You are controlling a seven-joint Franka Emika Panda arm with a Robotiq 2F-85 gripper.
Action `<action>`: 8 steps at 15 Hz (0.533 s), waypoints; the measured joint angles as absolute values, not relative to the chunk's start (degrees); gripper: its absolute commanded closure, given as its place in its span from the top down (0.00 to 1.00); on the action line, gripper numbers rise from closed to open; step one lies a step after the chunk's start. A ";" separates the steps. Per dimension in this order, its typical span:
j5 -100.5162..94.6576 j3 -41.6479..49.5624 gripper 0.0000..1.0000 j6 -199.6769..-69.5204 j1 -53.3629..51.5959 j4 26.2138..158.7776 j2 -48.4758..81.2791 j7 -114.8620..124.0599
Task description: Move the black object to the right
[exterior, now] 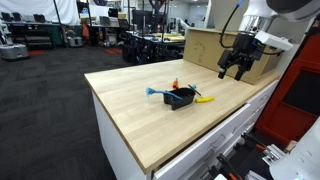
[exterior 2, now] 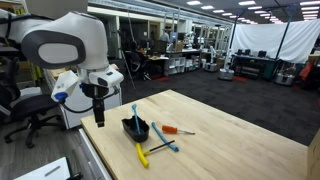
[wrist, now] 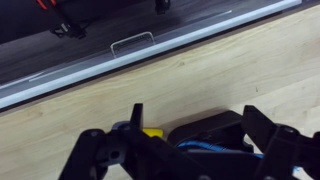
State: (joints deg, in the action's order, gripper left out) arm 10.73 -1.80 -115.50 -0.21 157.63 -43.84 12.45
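The black object [exterior: 181, 98] is a small low-walled tray on the wooden table, seen in both exterior views [exterior 2: 135, 128]. A blue-handled tool [exterior: 158, 93] lies partly in it. My gripper [exterior: 236, 68] hangs open and empty above the table, off to one side of the tray and apart from it; it also shows in an exterior view [exterior 2: 98, 116]. In the wrist view the tray [wrist: 215, 130] shows between the open fingers [wrist: 198, 118], with the blue tool [wrist: 200, 148] inside it.
A yellow-handled tool lies beside the tray [exterior 2: 142, 154] [wrist: 152, 132]. An orange-handled tool [exterior 2: 172, 130] lies nearby. A cardboard box [exterior: 210, 45] stands at the table's back. The table edge and drawers [exterior: 200, 150] are in front.
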 measured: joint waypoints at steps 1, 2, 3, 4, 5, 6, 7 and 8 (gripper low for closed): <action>10.15 -1.68 1.00 -116.99 0.30 157.28 -42.43 12.42; 9.54 -1.54 1.00 -118.30 0.81 156.84 -40.96 12.41; 8.95 -1.44 1.00 -119.49 1.29 156.34 -39.52 12.41; 8.33 -1.32 1.00 -120.50 1.70 155.70 -38.04 12.41; 7.73 -1.23 1.00 -121.55 2.09 154.98 -36.56 12.41; 7.15 -1.06 1.00 -122.32 2.36 154.23 -35.18 12.41; 6.58 -0.83 1.00 -122.94 2.59 153.32 -33.69 12.40; 6.05 -0.59 1.00 -123.45 2.76 152.39 -32.29 12.36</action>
